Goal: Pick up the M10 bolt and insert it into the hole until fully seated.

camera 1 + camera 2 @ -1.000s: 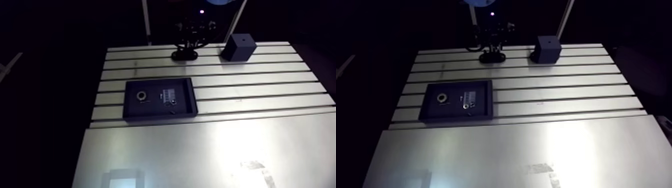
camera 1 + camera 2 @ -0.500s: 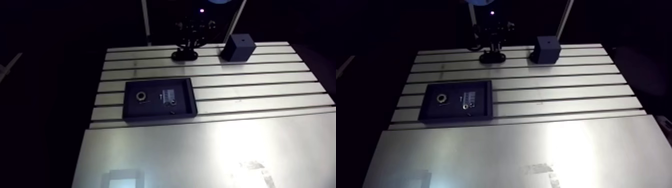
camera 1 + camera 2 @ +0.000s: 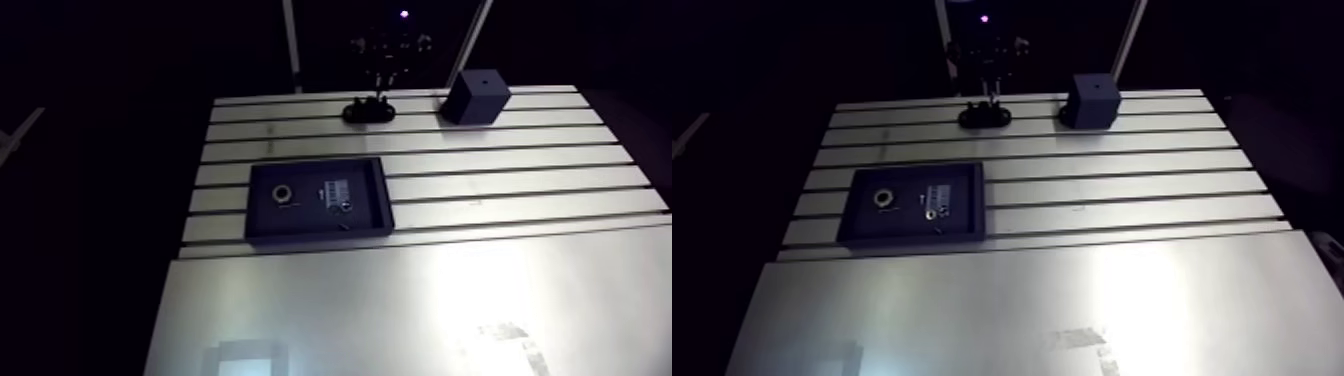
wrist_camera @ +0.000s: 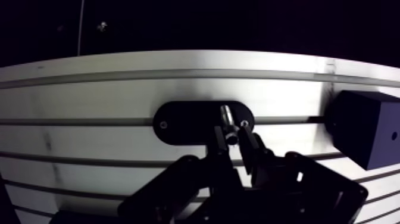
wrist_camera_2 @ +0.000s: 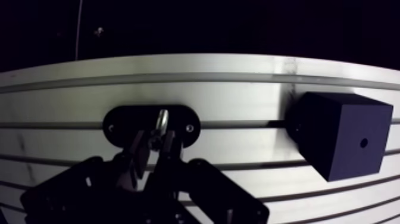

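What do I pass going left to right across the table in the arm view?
Black tray → black oval plate → black cube. The gripper, shut on the bolt, overlaps the plate, so it's omitted.

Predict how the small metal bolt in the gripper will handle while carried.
The bolt looks shiny metal, so probably stiff and somewhat slippery in the gripper. It is round and slim, so if released it would likely roll, perhaps into a table slot.

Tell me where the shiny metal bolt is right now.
In the wrist view the shiny metal bolt is clamped in the gripper, just above the black oval plate, with the black cube beside it.
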